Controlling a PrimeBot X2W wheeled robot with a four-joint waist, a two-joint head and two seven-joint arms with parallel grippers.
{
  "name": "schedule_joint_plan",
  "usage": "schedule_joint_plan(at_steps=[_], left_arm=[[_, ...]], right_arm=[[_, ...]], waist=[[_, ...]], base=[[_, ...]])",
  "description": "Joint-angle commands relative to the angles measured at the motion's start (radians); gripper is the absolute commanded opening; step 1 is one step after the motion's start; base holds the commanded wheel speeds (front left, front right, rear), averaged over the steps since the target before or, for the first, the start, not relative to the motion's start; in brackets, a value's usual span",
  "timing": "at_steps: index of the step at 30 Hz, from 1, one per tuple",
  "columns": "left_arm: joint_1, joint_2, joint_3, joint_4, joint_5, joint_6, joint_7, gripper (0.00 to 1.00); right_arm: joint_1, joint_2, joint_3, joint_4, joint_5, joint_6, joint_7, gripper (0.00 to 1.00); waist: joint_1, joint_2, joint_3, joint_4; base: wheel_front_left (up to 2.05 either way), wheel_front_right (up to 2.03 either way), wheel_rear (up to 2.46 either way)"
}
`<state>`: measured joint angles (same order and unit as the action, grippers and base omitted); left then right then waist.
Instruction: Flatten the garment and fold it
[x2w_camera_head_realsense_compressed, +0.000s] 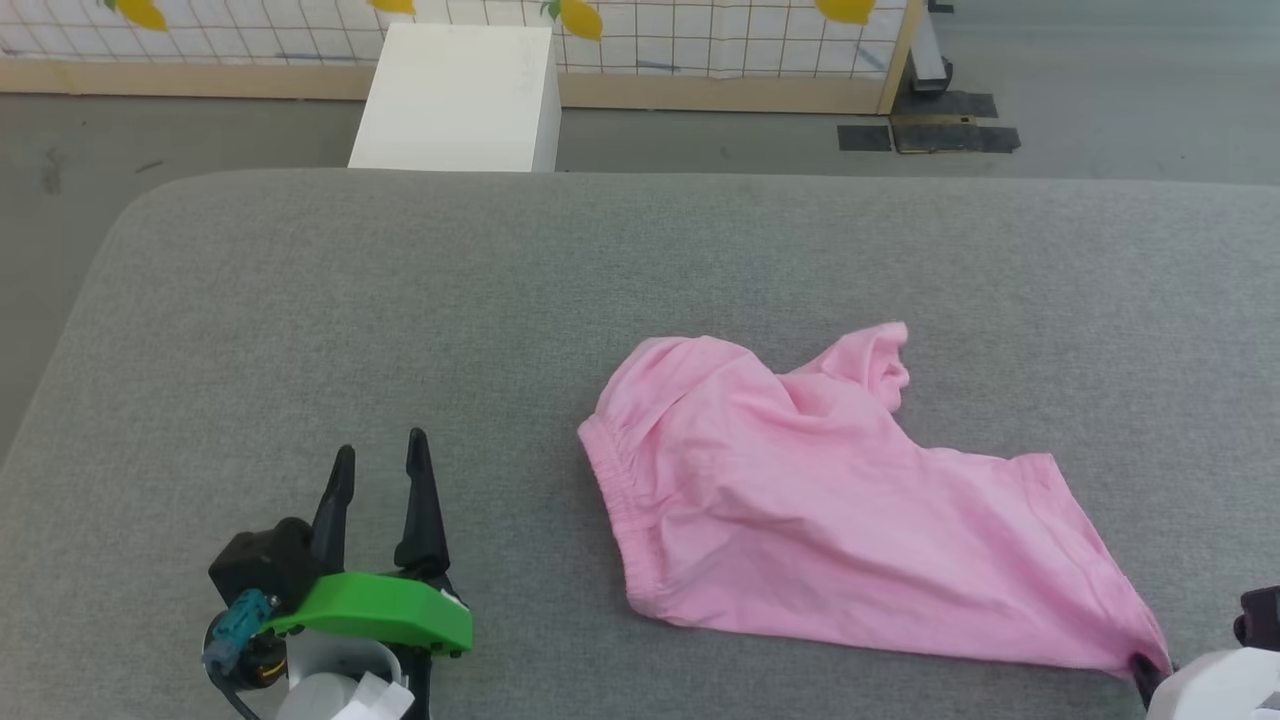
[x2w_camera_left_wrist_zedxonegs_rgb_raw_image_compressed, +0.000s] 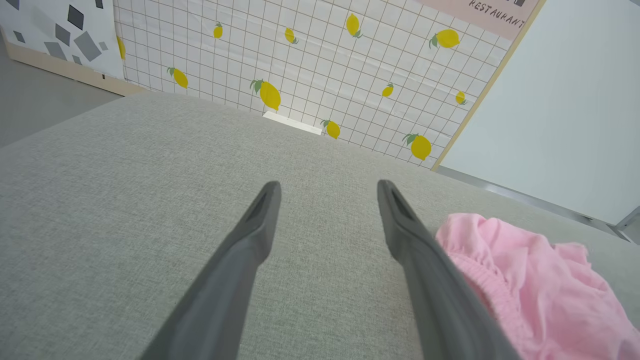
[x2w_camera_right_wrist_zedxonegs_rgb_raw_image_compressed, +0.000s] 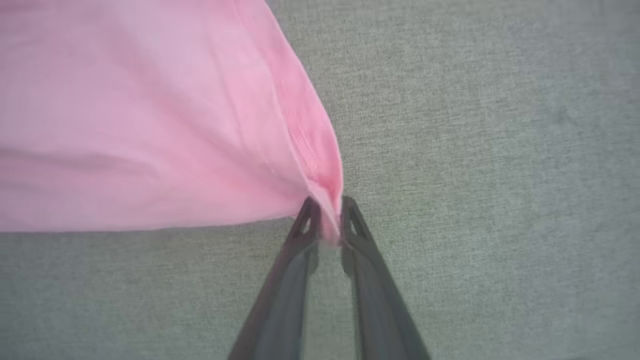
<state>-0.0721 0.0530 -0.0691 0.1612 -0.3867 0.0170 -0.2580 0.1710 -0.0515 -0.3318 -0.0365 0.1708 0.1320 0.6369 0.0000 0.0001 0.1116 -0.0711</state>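
The right gripper (x2w_camera_right_wrist_zedxonegs_rgb_raw_image_compressed: 326, 212) pinches a corner of the garment (x2w_camera_right_wrist_zedxonegs_rgb_raw_image_compressed: 150, 125), which lies off to the right of the spread left gripper (x2w_camera_left_wrist_zedxonegs_rgb_raw_image_compressed: 328, 192).

Garment (x2w_camera_head_realsense_compressed: 820, 510) right of left pincer (x2w_camera_head_realsense_compressed: 381, 443)

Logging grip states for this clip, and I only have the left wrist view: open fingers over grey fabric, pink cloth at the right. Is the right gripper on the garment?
Observer: Yes. The right wrist view shows the right gripper shut on a corner of the garment.
Operator: Which corner?
Observer: In the head view it is the near right corner, where the cloth draws to a point.
Operator: Is the garment lying flat?
Observer: Not fully. Its far leg is bunched up.
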Motion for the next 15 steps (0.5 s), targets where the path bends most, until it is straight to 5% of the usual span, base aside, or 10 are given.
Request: schedule_joint_plan(at_steps=[1, 8, 15], left_arm=[[0.009, -0.003, -0.001, 0.007, 0.013, -0.009, -0.004, 1.00], [-0.016, -0.002, -0.071, 0.042, 0.041, -0.046, 0.013, 1.00], [-0.104, -0.002, -0.190, 0.106, 0.038, -0.101, 0.182, 1.00]], right_arm=[[-0.010, 0.001, 0.003, -0.001, 0.014, -0.001, -0.039, 1.00], [-0.070, 0.001, 0.077, -0.036, -0.018, -0.001, -0.329, 1.00], [-0.094, 0.001, 0.149, -0.040, -0.016, -0.001, -0.436, 1.00]], waist=[[0.0000, -0.0001, -0.009, -0.008], [0.0000, -0.0001, -0.022, -0.019], [0.0000, -0.0001, -0.021, -0.035]], base=[[0.00, 0.00, 0.00], [0.00, 0.00, 0.00], [0.00, 0.00, 0.00]])
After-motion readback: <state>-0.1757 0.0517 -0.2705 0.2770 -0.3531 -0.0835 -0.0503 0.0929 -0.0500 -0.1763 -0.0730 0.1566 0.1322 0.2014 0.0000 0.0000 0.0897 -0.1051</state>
